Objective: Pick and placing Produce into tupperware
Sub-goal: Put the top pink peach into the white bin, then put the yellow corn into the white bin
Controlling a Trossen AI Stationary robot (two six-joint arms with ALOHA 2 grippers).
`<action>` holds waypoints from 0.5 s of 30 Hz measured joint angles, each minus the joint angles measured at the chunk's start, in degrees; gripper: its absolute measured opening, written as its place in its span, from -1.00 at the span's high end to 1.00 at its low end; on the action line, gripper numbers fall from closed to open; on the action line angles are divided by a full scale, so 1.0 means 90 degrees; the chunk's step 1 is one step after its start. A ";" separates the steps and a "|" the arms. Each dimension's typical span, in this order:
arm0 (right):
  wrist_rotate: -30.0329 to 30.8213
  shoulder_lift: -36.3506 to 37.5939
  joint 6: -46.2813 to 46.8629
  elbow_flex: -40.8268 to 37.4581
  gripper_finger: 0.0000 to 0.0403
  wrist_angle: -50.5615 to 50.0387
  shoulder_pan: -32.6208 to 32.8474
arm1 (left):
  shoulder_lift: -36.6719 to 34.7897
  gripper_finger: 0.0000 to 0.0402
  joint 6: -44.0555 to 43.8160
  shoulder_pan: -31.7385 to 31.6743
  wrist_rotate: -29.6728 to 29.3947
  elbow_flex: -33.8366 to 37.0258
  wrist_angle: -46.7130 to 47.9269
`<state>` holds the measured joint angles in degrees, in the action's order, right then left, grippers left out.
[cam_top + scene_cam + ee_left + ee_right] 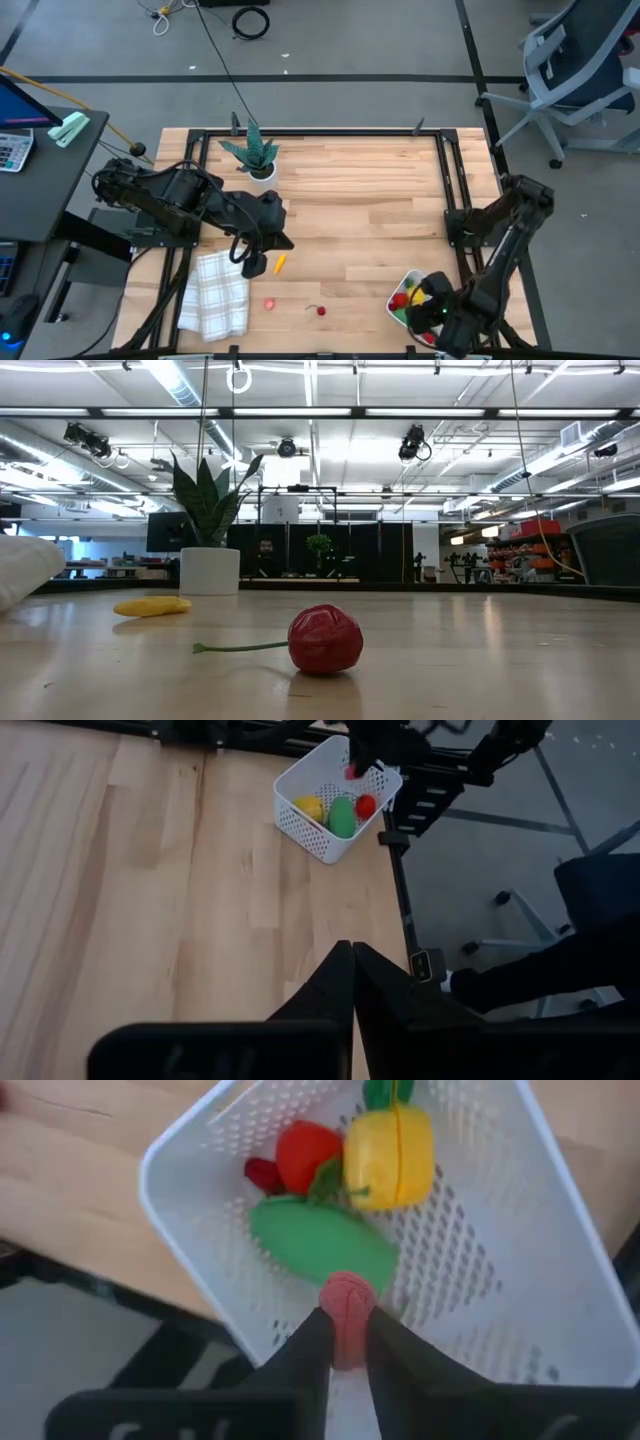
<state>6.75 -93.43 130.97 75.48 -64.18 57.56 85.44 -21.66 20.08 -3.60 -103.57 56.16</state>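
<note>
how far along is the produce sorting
Done: the tupperware holds a yellow pepper, a green piece and red ones. In hand: the right gripper holds a pink piece over it. Left: a cherry, a pink bit and an orange piece on the table, near the left gripper.

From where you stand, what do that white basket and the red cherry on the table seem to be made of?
The basket looks like moulded plastic: thin matte white walls pierced by even rows of small holes. The cherry looks like glossy plastic or rubber, hard to say which: its red skin is faceted and catches highlights, with a thin green stem.
</note>
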 joint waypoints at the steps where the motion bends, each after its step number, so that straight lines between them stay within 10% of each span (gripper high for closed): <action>1: -0.0054 -0.0075 -0.0147 0.0000 0.68 -0.0028 0.0000 | 0.0001 0.96 -0.0029 0.0000 -0.0037 0.0000 0.0000; 15: -0.1507 -0.0473 -0.1471 0.0000 -0.08 -0.0587 0.0041 | 0.0018 0.91 -0.1357 0.0006 -0.0507 0.0000 -0.0001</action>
<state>-6.82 -97.68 117.73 75.48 -69.46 57.93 85.60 -33.88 20.13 -8.16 -103.57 56.15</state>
